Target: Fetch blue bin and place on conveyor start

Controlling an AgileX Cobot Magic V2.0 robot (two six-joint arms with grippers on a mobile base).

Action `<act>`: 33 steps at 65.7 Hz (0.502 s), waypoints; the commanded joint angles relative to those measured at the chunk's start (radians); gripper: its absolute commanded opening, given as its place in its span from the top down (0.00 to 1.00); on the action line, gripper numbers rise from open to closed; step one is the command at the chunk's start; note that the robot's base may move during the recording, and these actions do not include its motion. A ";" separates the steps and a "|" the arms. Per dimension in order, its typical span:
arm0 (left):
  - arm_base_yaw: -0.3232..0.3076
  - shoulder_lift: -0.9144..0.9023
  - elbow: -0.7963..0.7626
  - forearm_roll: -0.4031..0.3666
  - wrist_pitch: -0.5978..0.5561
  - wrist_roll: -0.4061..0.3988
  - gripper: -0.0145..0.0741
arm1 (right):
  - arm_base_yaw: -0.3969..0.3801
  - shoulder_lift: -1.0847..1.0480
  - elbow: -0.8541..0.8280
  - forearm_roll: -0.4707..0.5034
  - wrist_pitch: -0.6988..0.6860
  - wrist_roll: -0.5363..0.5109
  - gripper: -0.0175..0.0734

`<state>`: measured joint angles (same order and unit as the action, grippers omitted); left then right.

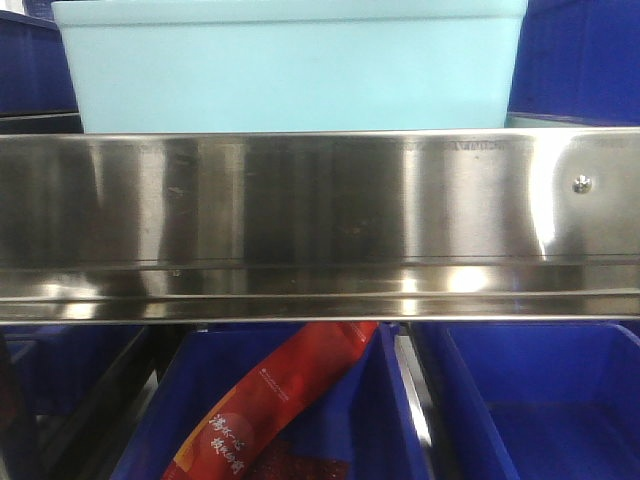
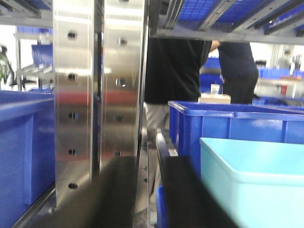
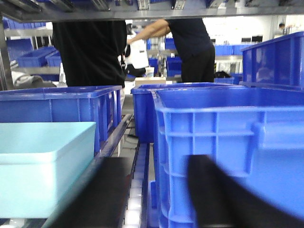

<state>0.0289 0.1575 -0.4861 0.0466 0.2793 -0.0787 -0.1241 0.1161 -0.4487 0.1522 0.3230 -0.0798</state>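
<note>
**Barely begun: pale bin on the shelf, nothing gripped**

Plainly the fetch is at its start. The pale bin point(image 1: 290, 70) sits at the front edge of the upper shelf, just behind the steel rail point(image 1: 320, 200), with dark blue bins point(image 1: 575, 60) on both sides of it. I have no hold on it. My left gripper point(image 2: 147, 206) hangs by the bin's left side, its two dark fingers spread with only the shelf track between them. The nearer finger looks just beside the bin's wall, but blur keeps me from saying whether it touches. My right gripper point(image 3: 156, 199) is spread too, near the bin's right side. What is left, as I judge it, is to grasp, lift over the rail, carry and set down. The belt shows in no view.

The front view alone shows the rail and, on the lower shelf, a red packet point(image 1: 270, 400) lying in a dark blue bin. Only the wrist views show my fingers. The left one adds a steel post point(image 2: 73, 95), and both show people point(image 3: 90, 47) beyond the shelf's far edge.
</note>
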 commanded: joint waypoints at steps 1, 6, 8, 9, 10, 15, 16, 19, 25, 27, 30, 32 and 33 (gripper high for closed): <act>-0.002 0.088 -0.075 0.004 0.051 0.001 0.46 | -0.001 0.077 -0.048 0.000 0.005 0.000 0.29; -0.002 0.173 -0.113 0.004 0.023 0.001 0.34 | -0.001 0.125 -0.052 0.000 -0.050 0.000 0.17; -0.009 0.197 -0.123 0.004 0.011 0.001 0.31 | -0.001 0.151 -0.052 0.000 -0.076 0.000 0.18; -0.014 0.207 -0.127 0.004 0.006 0.001 0.30 | -0.001 0.165 -0.052 0.000 -0.095 0.000 0.18; -0.019 0.218 -0.132 0.004 0.001 0.001 0.29 | -0.001 0.175 -0.054 0.000 -0.107 0.000 0.18; -0.064 0.283 -0.171 0.004 0.005 0.001 0.27 | -0.001 0.229 -0.086 0.000 -0.109 0.000 0.18; -0.074 0.295 -0.179 0.004 0.007 0.001 0.27 | -0.001 0.248 -0.095 0.000 -0.102 0.000 0.18; -0.124 0.340 -0.206 0.004 0.019 0.001 0.27 | 0.008 0.293 -0.132 0.000 -0.067 -0.016 0.18; -0.208 0.440 -0.270 0.012 0.054 0.026 0.27 | 0.045 0.387 -0.211 0.000 -0.015 -0.086 0.18; -0.243 0.475 -0.293 0.012 0.067 0.026 0.27 | 0.069 0.427 -0.244 0.000 -0.008 -0.099 0.18; -0.284 0.539 -0.338 0.012 0.082 0.026 0.27 | 0.110 0.476 -0.285 0.000 0.000 -0.098 0.18; -0.310 0.577 -0.366 0.012 0.095 0.026 0.27 | 0.130 0.511 -0.315 0.000 0.010 -0.098 0.18; -0.329 0.596 -0.381 0.012 0.100 0.026 0.27 | 0.151 0.530 -0.339 0.000 0.021 -0.098 0.18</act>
<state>-0.2335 0.6611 -0.7973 0.0522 0.3577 -0.0610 -0.0275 0.5620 -0.7084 0.1522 0.3281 -0.1546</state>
